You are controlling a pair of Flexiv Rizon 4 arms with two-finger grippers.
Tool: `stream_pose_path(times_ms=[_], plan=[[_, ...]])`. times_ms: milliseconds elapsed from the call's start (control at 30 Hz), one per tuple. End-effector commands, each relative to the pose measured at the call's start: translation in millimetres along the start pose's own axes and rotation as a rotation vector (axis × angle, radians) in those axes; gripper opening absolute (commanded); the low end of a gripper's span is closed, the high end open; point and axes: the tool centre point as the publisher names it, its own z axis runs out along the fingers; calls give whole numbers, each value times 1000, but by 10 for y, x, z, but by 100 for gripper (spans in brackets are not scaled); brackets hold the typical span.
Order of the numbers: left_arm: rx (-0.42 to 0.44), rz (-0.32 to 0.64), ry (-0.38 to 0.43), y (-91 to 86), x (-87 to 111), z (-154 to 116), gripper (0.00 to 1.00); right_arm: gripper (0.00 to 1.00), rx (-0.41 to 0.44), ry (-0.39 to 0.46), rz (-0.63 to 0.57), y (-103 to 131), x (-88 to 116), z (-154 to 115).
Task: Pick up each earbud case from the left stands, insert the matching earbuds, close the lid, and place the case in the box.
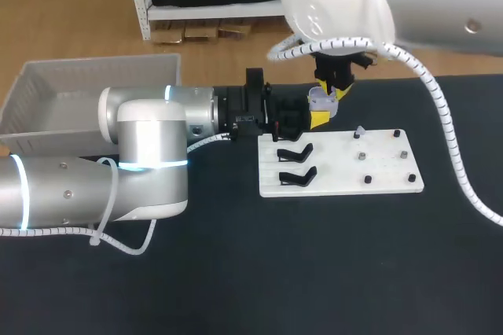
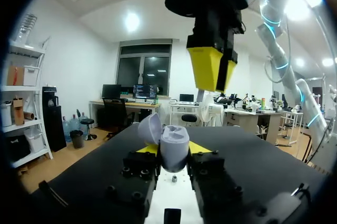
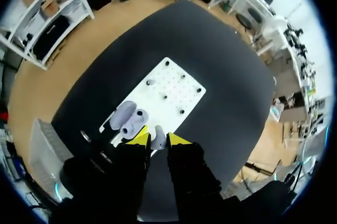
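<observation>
The left arm's fingers (image 2: pixel 172 151) clamp the open earbud case (image 2: pixel 174 141) from both sides above the counter (image 1: pixel 236 272), lid tipped back. The right arm's fingers (image 3: pixel 157 140), nearly closed, pinch what looks like an earbud (image 3: pixel 157 132). Seen from overhead, the earbud case lies at their seven o'clock, close below, so lining up falls to the right arm.

Crowded far corner, open front
Right jaws block above open lavender earbud case (image 1: pixel 318 100); front black desk (image 1: pixel 330 272) free.
</observation>
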Motion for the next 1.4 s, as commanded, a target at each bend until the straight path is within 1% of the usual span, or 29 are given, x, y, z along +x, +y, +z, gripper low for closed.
stream_pose_path(times_ms=[33, 133, 167, 200, 233, 667, 700, 733, 800, 867, 967, 1133, 1400], plan=[[-1, 2, -3, 2, 8, 0, 0, 0, -74, 30, 58, -58, -30, -8], [-1, 2, -3, 2, 8, 0, 0, 0, -118, 49, 42, -20, -24, 0], [-1, 2, -3, 2, 8, 0, 0, 0, -124, 45, 19, 2, -18, 8], [-1, 2, -3, 2, 8, 0, 0, 0, -124, 27, 27, 4, -19, 11], [-1, 2, -3, 2, 8, 0, 0, 0, -148, 25, -11, 14, -34, 16], [-1, 2, -3, 2, 8, 0, 0, 0, -148, 25, -11, 14, -34, 16], [-1, 2, -3, 2, 8, 0, 0, 0, -132, 46, -22, 26, -15, 44], [-1, 2, -3, 2, 8, 0, 0, 0, -136, 47, -25, 35, 1, 55], [-1, 2, -3, 2, 8, 0, 0, 0, -111, 64, -30, 60, 23, 79], [-1, 2, -3, 2, 8, 0, 0, 0, -112, 80, -38, 82, 38, 90], [-1, 2, -3, 2, 8, 0, 0, 0, -115, 77, -47, 117, 54, 100], [-1, 2, -3, 2, 8, 0, 0, 0, -115, 84, -53, 173, 34, 97], [-1, 2, -3, 2, 8, 0, 0, 0, -108, 90, -30, 238, -22, 133]])
